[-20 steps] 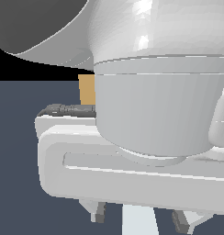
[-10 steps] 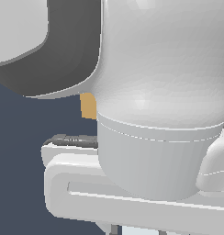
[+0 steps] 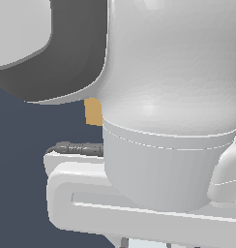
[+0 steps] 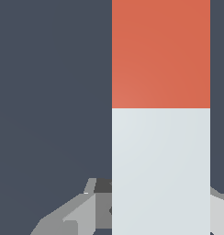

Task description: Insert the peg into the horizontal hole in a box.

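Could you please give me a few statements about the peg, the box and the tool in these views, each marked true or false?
1. In the wrist view the peg is orange-red at one end and pale grey-white along the rest. True.
2. The exterior view shows the whole box. False: only a small tan patch shows beside the arm.
3. The hole is visible in the box. False: neither view shows it.
4. The tool has its fingers on both sides of the peg's pale part. True.

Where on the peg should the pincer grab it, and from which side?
Grip the peg on its pale grey section, squeezing its two flat long sides from above. The wrist view shows the pincer already straddling that end; the straight parallel faces suit flat fingers, leaving the orange tip free.
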You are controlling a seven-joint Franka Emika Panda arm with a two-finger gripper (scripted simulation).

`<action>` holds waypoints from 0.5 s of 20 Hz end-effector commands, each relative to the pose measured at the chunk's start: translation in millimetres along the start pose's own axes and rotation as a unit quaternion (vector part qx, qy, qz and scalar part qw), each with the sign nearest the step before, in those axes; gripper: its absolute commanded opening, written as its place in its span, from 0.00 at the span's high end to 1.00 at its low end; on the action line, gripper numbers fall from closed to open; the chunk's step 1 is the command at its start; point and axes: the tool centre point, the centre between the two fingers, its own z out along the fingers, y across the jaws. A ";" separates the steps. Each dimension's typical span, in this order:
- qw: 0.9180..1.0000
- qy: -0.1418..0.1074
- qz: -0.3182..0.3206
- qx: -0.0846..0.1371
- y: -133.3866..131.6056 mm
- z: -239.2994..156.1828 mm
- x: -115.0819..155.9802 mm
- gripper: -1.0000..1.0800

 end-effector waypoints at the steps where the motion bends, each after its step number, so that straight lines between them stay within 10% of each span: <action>1: 1.000 0.000 0.000 0.000 0.0 -0.1 0.4 1.00; 10: 1.000 0.000 0.006 0.000 -10.8 -3.4 12.5 1.00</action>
